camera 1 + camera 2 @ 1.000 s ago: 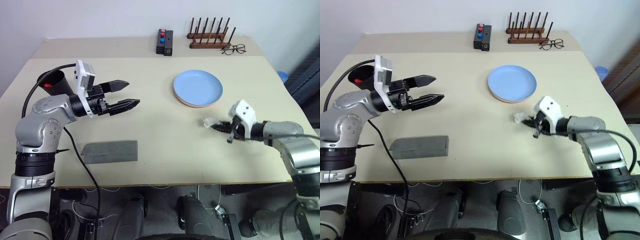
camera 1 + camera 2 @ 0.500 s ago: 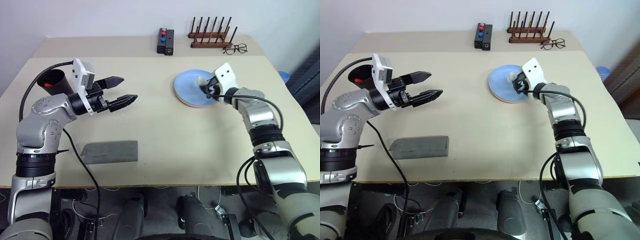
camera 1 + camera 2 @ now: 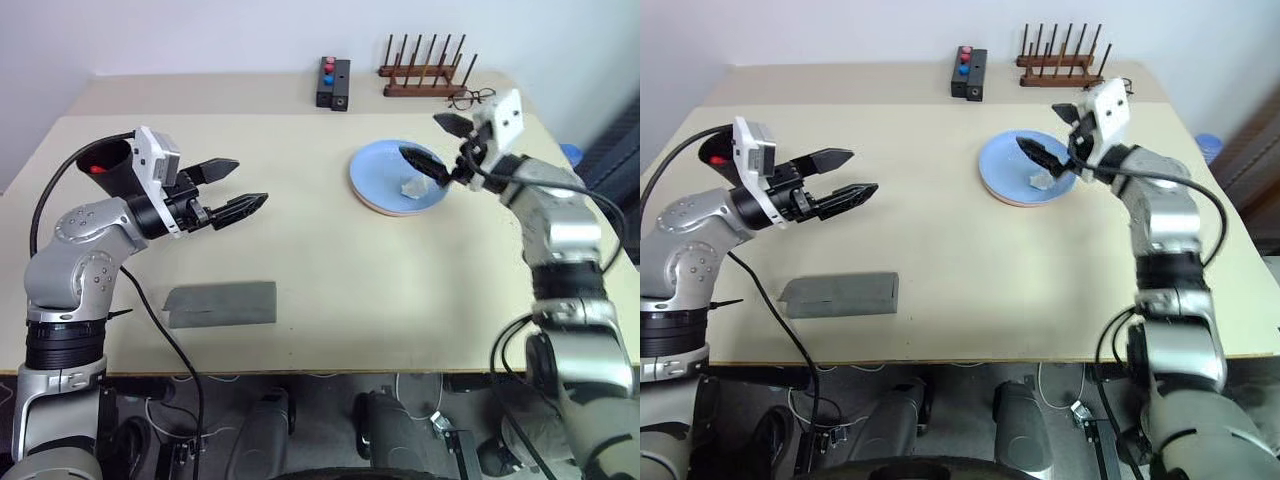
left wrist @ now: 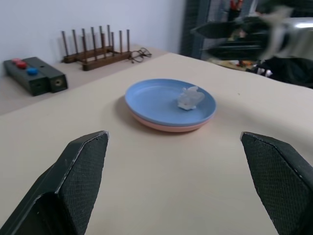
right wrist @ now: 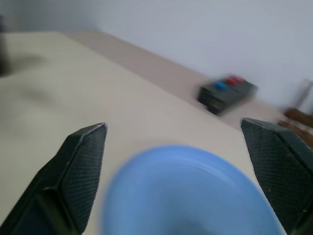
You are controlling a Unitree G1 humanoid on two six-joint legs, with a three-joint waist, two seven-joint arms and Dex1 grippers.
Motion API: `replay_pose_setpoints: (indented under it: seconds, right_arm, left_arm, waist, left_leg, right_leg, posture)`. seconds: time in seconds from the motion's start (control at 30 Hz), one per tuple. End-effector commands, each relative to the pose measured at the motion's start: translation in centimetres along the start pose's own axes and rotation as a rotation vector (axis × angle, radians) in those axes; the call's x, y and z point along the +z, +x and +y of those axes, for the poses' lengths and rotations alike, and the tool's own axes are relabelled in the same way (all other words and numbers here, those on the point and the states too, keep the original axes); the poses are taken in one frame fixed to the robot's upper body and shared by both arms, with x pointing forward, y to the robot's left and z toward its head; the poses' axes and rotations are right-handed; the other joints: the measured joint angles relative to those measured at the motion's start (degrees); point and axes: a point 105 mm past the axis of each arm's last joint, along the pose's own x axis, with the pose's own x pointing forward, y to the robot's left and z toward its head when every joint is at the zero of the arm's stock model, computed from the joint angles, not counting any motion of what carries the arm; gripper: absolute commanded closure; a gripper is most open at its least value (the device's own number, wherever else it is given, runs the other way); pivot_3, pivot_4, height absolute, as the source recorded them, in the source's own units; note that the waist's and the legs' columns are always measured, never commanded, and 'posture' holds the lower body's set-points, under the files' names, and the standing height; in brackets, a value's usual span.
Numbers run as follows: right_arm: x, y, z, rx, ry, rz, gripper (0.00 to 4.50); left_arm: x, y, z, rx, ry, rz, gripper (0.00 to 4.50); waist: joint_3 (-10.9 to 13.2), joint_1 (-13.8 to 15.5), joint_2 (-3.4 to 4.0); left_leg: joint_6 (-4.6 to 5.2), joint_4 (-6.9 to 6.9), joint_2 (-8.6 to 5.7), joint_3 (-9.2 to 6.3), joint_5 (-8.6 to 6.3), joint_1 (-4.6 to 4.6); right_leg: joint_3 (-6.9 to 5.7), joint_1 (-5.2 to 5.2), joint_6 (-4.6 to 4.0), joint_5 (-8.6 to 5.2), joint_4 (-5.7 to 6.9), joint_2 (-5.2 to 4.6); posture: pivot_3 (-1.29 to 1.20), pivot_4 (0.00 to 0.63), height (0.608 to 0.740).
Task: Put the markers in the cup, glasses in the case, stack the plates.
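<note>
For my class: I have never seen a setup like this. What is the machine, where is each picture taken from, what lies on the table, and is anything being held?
It is a humanoid robot with two arms. Two pictures come from its head, two from cameras on its wrists. The left gripper and right gripper are both open and hold nothing. On the table lie a blue plate stacked on a pink one, with a small crumpled white scrap on top, a grey case and a black cup.
</note>
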Motion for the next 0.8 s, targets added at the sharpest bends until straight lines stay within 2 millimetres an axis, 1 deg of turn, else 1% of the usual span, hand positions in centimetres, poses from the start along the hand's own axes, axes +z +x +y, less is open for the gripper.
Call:
replay_pose_setpoints:
  seconds: [0.03, 0.1, 0.17, 0.2, 0.27, 0.33, 0.43, 0.57, 0.67, 0.8]
  right_arm:
    - [0.7, -2.7, 4.4, 0.210, 0.053, 0.006, 0.07]
    - [0.7, -4.2, 5.3, 0.226, 0.087, 0.031, 0.07]
    - [1.0, -5.5, 5.5, 0.217, 0.095, 0.048, 0.07]
    - [1.1, -6.0, 5.5, 0.216, 0.100, 0.060, 0.07]
    - [1.3, -6.8, 5.6, 0.218, 0.096, 0.076, 0.07]
    - [1.3, -7.2, 5.7, 0.222, 0.085, 0.092, 0.07]
    - [1.4, -6.8, 5.6, 0.198, 0.056, 0.103, 0.07]
    - [0.9, -6.8, 5.1, 0.155, 0.046, 0.123, 0.07]
    - [1.2, -6.6, 4.7, 0.142, 0.026, 0.123, 0.07]
    - [1.1, -5.9, 3.9, 0.139, 0.005, 0.126, 0.07]
  left_arm:
    - [0.3, -0.6, -0.5, -0.029, 0.004, -0.021, 0.00]
    - [-0.2, -1.2, -0.7, -0.051, -0.003, -0.005, 0.00]
    - [0.1, -1.9, -0.7, -0.070, -0.011, 0.001, 0.00]
    - [0.2, -2.3, -1.0, -0.095, -0.014, 0.010, 0.00]
    - [-0.2, -3.1, -1.4, -0.132, -0.015, 0.050, 0.00]
    - [-0.8, -3.5, -1.5, -0.140, 0.031, 0.085, 0.00]
    - [-1.0, -4.0, -1.6, -0.182, 0.020, 0.052, 0.00]
    - [-1.2, -2.9, -1.6, -0.181, 0.036, 0.024, 0.00]
    - [-1.1, -2.3, -1.8, -0.177, 0.032, -0.013, 0.00]
    - [-1.2, -2.5, -1.6, -0.162, 0.046, -0.007, 0.00]
  waist:
    - [0.0, -0.2, 0.02]
    - [0.0, -0.8, 0.07]
    - [0.0, -1.1, 0.08]
    - [0.0, -1.2, 0.07]
    - [0.0, -1.1, 0.08]
    - [0.0, -0.8, 0.09]
    - [0.0, -0.4, 0.09]
    - [0.0, 0.0, 0.09]
    - [0.0, -0.1, 0.09]
    - [0.0, -0.6, 0.08]
  left_leg:
    - [0.03, 0.05, -0.02, 0.03, -0.03, 0.00]
    - [0.04, 0.12, -0.04, 0.10, -0.03, 0.00]
    - [0.04, 0.18, 0.04, 0.22, -0.03, 0.04]
    - [0.04, 0.19, 0.08, 0.23, -0.03, 0.09]
    - [0.02, 0.18, 0.18, 0.22, -0.04, 0.12]
    - [0.01, 0.18, 0.23, 0.22, -0.05, 0.11]
    - [0.01, 0.17, 0.21, 0.28, -0.05, 0.01]
    - [0.02, 0.16, 0.14, 0.27, -0.05, -0.12]
    - [0.08, 0.15, 0.12, 0.29, -0.08, -0.17]
    - [0.11, 0.14, 0.10, 0.30, -0.09, -0.23]
  right_leg:
    - [0.03, 0.02, 0.00, 0.00, -0.01, -0.02]
    - [0.11, 0.02, -0.02, 0.00, -0.01, -0.07]
    - [0.19, -0.06, -0.33, -0.03, 0.01, -0.04]
    - [0.19, -0.06, -0.31, -0.06, 0.02, -0.01]
    - [0.18, -0.06, -0.35, -0.07, 0.01, 0.08]
    - [0.17, -0.06, -0.37, -0.08, -0.04, 0.11]
    - [0.17, -0.08, -0.50, 0.00, -0.19, -0.01]
    - [0.16, -0.03, -0.51, 0.08, -0.48, -0.07]
    - [0.16, 0.01, -0.38, 0.16, -0.68, -0.07]
    - [0.15, -0.02, -0.34, 0.18, -0.72, -0.05]
  posture:
    - [0.00, 0.150, 0.740]
    - [0.00, 0.150, 0.740]
    - [0.00, 0.150, 0.740]
    - [0.00, 0.150, 0.740]
    - [0.00, 0.150, 0.740]
    - [0.00, 0.150, 0.740]
    - [0.00, 0.150, 0.740]
    - [0.00, 0.150, 0.740]
    - [0.00, 0.150, 0.740]
    - [0.00, 0.150, 0.740]
